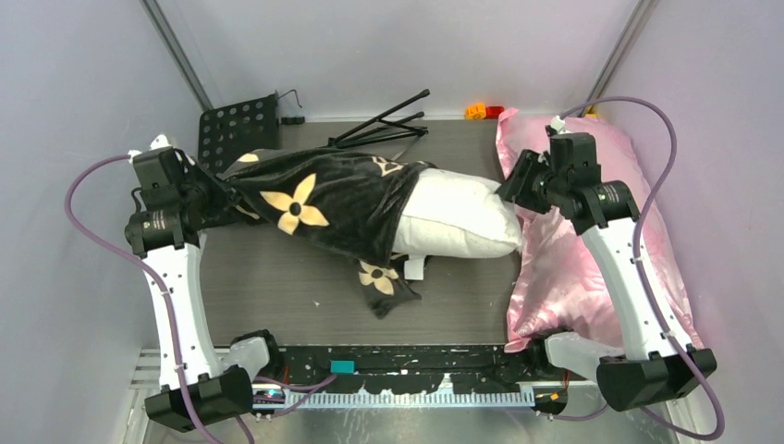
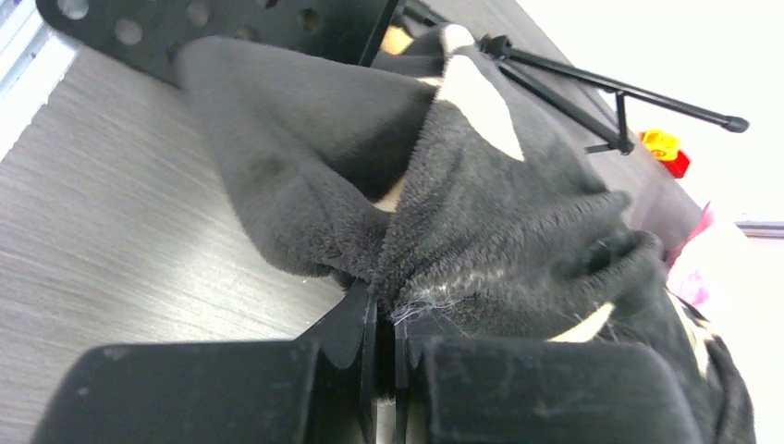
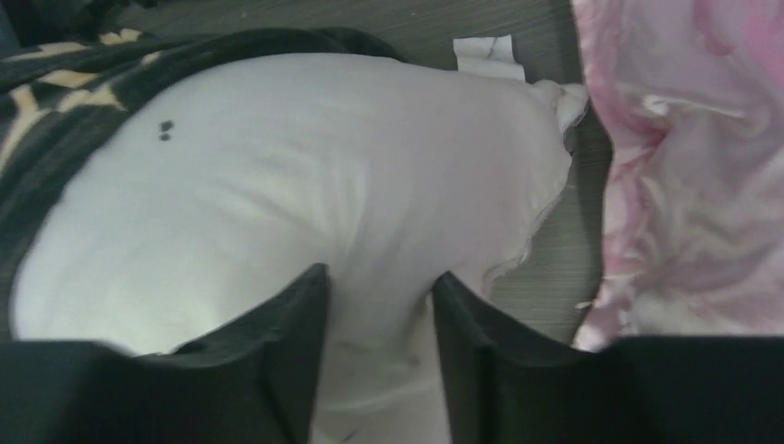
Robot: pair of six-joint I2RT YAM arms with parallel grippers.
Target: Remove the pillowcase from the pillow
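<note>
The black plush pillowcase [image 1: 324, 203] with tan flower motifs lies across the middle of the table and covers the left part of the white pillow [image 1: 462, 217]. The pillow's right half sticks out bare, with a small white tag [image 1: 413, 266] below it. My left gripper [image 1: 225, 190] is shut on the pillowcase's left end; in the left wrist view [image 2: 386, 305] the plush fabric [image 2: 462, 203] bunches between the closed jaws. My right gripper [image 1: 508, 190] is open at the pillow's right end; in the right wrist view [image 3: 379, 287] white pillow fabric [image 3: 305, 176] fills the gap between the fingers.
A shiny pink satin pillow [image 1: 592, 250] lies along the right side under the right arm. A black perforated plate [image 1: 238, 129] and a folded black stand [image 1: 384, 125] lie at the back. Small yellow and red blocks [image 1: 483, 111] sit at the back wall.
</note>
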